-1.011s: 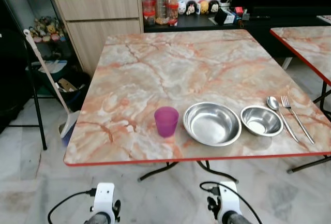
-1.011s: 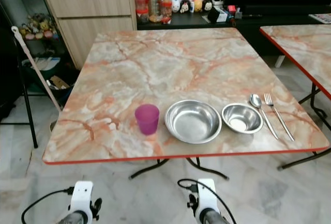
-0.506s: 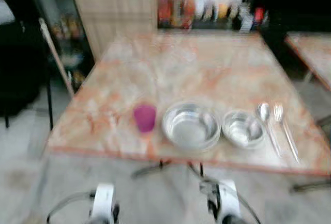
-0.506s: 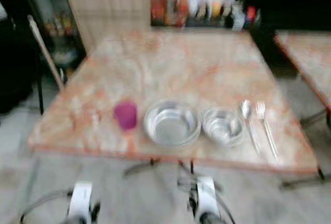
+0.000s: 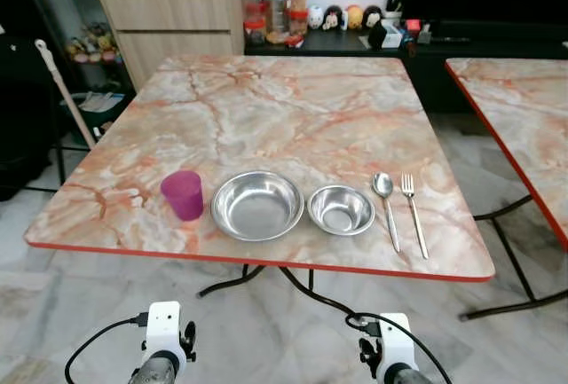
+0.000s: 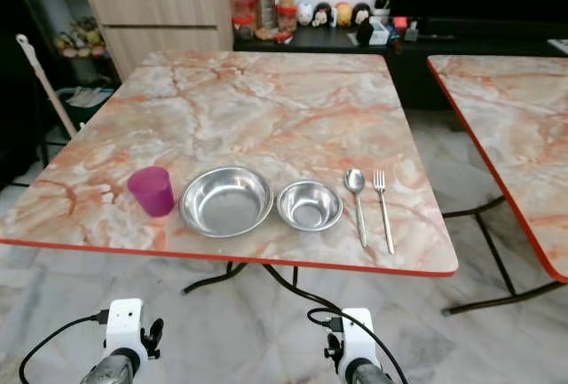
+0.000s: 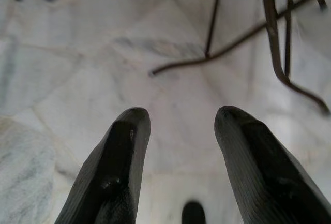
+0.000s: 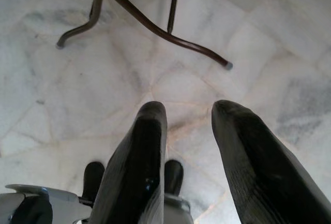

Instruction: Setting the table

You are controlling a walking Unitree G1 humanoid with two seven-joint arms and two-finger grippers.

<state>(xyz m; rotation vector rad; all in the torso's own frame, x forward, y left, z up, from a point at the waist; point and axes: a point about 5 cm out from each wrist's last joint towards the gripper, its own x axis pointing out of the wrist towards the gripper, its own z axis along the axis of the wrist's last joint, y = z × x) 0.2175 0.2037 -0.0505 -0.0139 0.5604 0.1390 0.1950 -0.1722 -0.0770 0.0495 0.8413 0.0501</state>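
Laid out along the tabletop (image 5: 266, 100) edge: purple cup (image 5: 183, 194), large bowl (image 5: 257, 205), small bowl (image 5: 341, 209), spoon (image 5: 385, 195), fork (image 5: 412, 211). Seemingly done. Left gripper (image 7: 176, 146) and right gripper (image 8: 189, 136) hanging released, empty.

White wrists (image 5: 165, 324), black cables — seemingly glossy fingers (image 7: 116, 172)

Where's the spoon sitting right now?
In the left eye view the spoon lies near the marble table's front edge, toward the robot's right, between the small steel bowl and the fork.
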